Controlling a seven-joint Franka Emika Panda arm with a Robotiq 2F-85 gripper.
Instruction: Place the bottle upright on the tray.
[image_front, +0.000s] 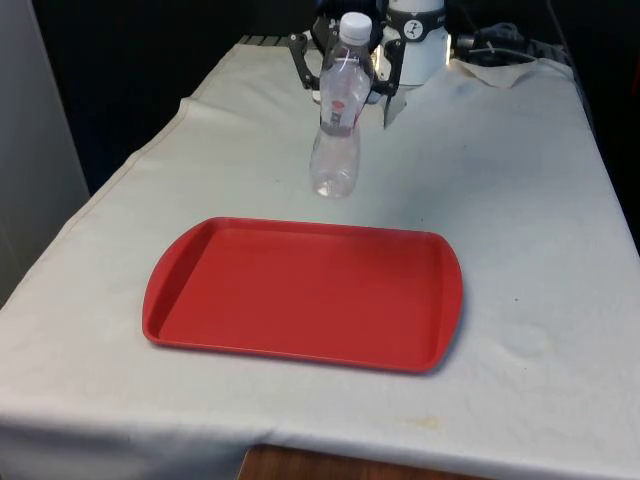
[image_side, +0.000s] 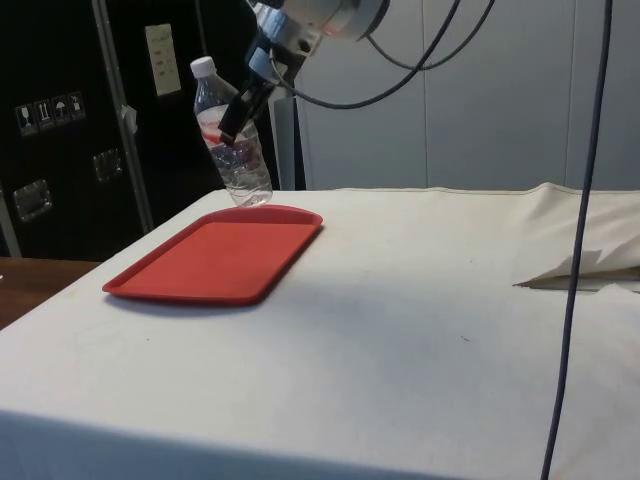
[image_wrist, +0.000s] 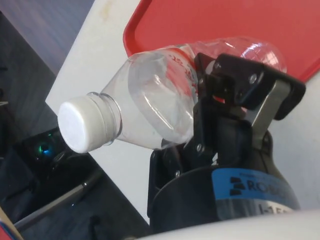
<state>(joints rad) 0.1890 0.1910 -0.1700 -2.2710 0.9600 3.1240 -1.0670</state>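
In the front view the gripper (image_front: 345, 75) holds the bottle (image_front: 338, 120) in the air, above the cloth (image_front: 500, 200) just beyond the far edge of the tray (image_front: 300, 290). The bottle is clear, with a white cap (image_front: 355, 25) and a red label, and stands nearly upright, cap uppermost. The red tray lies flat on the cloth, near the table's near end, with nothing on it.

In the side view the bottle (image_side: 232, 135) hangs tilted, its cap (image_side: 203, 67) leaning away from the arm and its base just over the tray's (image_side: 215, 255) far rim, not touching it. The gripper (image_side: 240, 110) grips it at the label, about mid-height, fingers clenched on either side of the body.

In the wrist view the black fingers (image_wrist: 235, 82) close around the bottle (image_wrist: 160, 95) at the label band, the cap (image_wrist: 80, 125) pointing away from the tray (image_wrist: 210, 22). The tray's red corner lies beyond the bottle's base, with white cloth (image_wrist: 100, 55) beside it
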